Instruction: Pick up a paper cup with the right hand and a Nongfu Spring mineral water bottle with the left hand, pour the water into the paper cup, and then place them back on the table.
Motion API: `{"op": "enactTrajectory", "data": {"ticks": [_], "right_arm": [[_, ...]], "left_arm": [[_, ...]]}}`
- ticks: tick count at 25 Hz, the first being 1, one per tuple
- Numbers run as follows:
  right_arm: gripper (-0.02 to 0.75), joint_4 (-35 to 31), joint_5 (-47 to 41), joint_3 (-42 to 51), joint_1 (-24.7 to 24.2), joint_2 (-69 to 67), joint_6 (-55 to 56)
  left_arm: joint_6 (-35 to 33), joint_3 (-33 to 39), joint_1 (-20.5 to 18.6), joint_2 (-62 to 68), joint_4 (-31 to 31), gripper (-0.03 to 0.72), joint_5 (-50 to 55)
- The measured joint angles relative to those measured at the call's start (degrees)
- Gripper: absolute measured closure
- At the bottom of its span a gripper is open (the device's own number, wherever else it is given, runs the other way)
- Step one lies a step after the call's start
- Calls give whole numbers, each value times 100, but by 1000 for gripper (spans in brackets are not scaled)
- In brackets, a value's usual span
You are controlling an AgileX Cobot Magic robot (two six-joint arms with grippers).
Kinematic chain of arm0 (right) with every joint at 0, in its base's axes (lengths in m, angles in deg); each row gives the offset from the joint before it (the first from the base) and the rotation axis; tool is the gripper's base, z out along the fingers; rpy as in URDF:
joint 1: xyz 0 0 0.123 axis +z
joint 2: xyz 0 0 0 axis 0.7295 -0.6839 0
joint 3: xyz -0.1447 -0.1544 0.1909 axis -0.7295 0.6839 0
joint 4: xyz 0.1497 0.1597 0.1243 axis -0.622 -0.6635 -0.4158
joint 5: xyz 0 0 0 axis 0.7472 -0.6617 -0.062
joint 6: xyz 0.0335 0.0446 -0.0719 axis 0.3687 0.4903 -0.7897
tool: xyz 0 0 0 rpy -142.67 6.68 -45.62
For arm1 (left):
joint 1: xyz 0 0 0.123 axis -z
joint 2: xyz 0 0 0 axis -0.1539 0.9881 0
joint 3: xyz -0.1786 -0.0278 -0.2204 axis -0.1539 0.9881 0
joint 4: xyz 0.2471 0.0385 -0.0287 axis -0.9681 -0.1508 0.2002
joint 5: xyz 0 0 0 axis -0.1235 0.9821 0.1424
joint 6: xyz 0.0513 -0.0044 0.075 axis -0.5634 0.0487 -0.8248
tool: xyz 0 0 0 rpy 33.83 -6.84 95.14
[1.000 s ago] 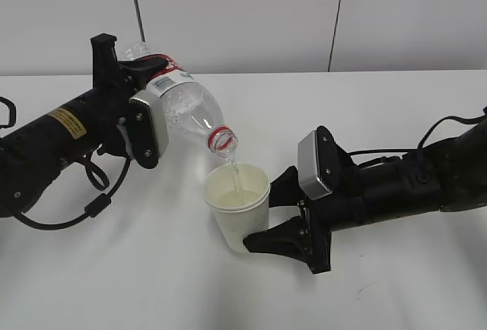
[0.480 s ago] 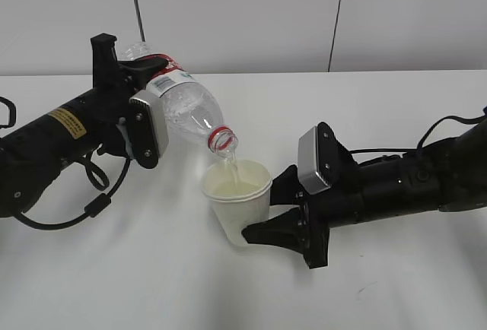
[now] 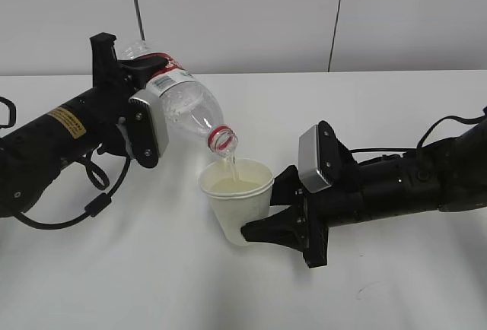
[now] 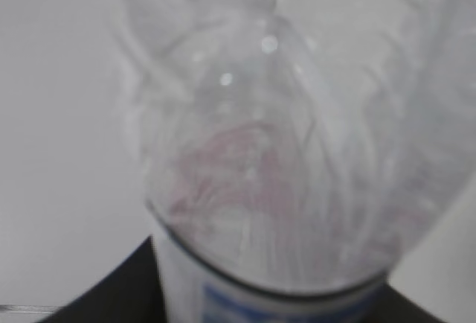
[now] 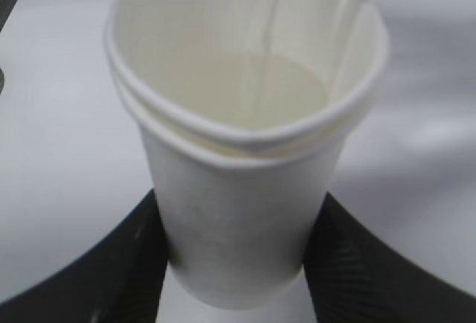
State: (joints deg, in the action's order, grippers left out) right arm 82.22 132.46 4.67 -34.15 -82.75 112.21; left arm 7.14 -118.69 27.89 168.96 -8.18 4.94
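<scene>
Right hand [image 3: 266,212]: jaws closed on the lower wall of the paper cup [image 3: 237,201], one black finger on each side, as the right wrist view also shows [image 5: 238,271]. Cup [image 5: 242,181] is small, off-white, tapered, rolled rim squeezed slightly out of round. It is held just clear of the table [image 3: 152,284], tilted a little toward the bottle, partly filled with water [image 5: 268,92].

Left hand [image 3: 133,109]: clamped on the body of the Nongfu Spring mineral water bottle [image 3: 186,106] at the label end; grey wrist plate sits against the bottle's side. Its fingertips are not visible in the left wrist view, where the blurred clear bottle [image 4: 275,159] fills the frame, with black gripper parts at the bottom corners.

Bottle: clear, ribbed, red-white label, red neck ring, uncapped. It is tipped mouth-down toward the right, the mouth just above the cup's rim on the far side. A thin stream of water [image 3: 233,167] runs from mouth into cup.

Arm poses: the left forearm comes in low from the left edge, yellow label facing the camera, wrist raised. The right arm reaches in from the right edge, nearly level, just above the table, grey plate on top of the wrist.
</scene>
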Motion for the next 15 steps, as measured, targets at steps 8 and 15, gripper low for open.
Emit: {"op": "enactTrajectory", "data": {"ticks": [8,15], "right_arm": [[356,-10,0,0,0,0,0],[356,-22,0,0,0,0,0]], "left_arm": [[-24,0,0,0,0,414,-5],[13,0,0,0,0,414,-5]]}}
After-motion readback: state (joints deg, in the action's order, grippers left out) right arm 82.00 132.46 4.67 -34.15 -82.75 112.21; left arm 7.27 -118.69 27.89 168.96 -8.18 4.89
